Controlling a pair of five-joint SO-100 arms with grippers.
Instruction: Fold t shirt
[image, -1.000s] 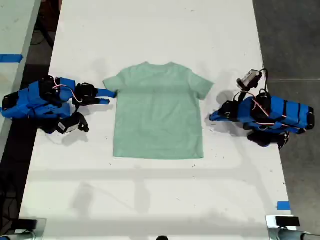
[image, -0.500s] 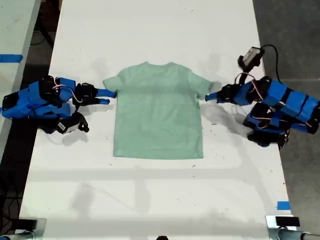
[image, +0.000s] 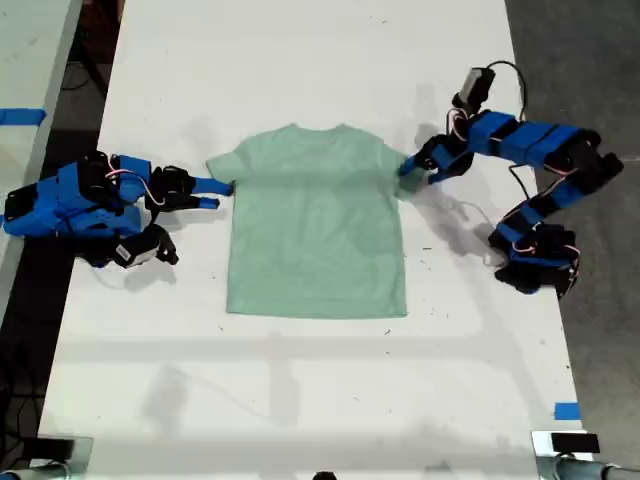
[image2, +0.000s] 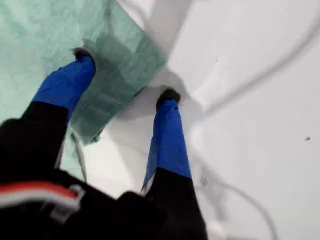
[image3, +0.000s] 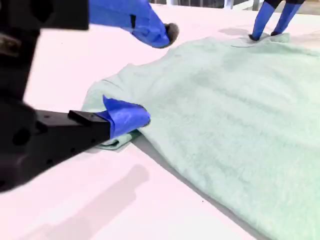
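**A:** The t shirt (image: 315, 235) is spread flat in the middle of the tabletop (image: 300, 80), neck towards the edge at the exterior view's top. No fold in it yet, so I'd call this the opening grab.

**B:** And look at the first gripper (image: 408, 172), out over the sleeve (image: 400, 170) on the exterior view's right. Jaws spread, one tip planted on the fabric, the other on bare tabletop just off the hem. Pinching nothing!

**A:** The second gripper (image: 218, 193) lies low at the opposite sleeve (image: 222, 165). Its wrist view shows the jaws apart too, the lower one hovering over the sleeve edge and the upper one in the air above it.

**B:** So what next?

**A:** I reckon both need to close on their sleeves. The first has to work its outer tip under the hem, or it will just press the cloth down. After that, lift and carry inwards.

**B:** Anything in the way?

**A:** Not much. There's blue tape (image: 566, 411) near the tabletop corner at the exterior view's lower right, well clear. The cable (image: 505, 68) looping off the first arm might snag.
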